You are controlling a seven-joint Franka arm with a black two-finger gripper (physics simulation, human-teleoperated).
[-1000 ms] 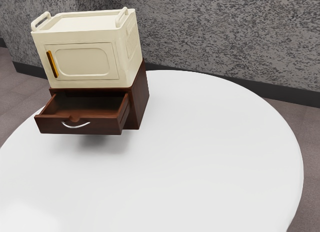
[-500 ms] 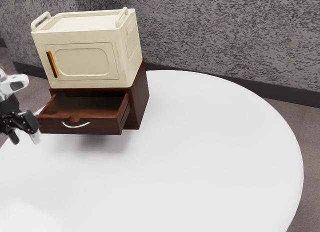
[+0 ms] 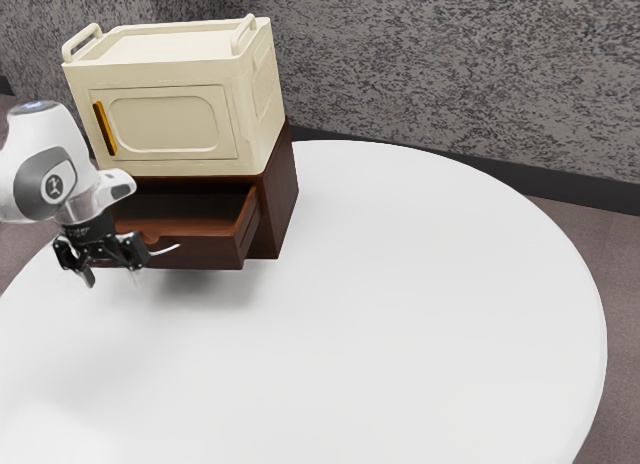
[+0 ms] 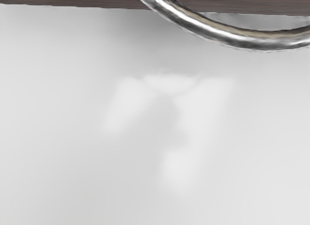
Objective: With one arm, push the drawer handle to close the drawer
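At the exterior view's left, the black two-finger gripper (image 3: 112, 277) stands spread, holding nothing; the curved silver handle (image 3: 166, 250) lies just toward that view's right, lengthwise across the open dark-brown wooden drawer (image 3: 210, 251).

Our gripper (image 3: 112, 277) hangs before the open drawer (image 3: 210, 251) — fingers (image 3: 89, 278) apart, partly hiding the silvery handle (image 3: 168, 250) — while a cream box (image 3: 165, 124) sits atop the dark cabinet (image 3: 282, 199) on our white table (image 3: 400, 334).
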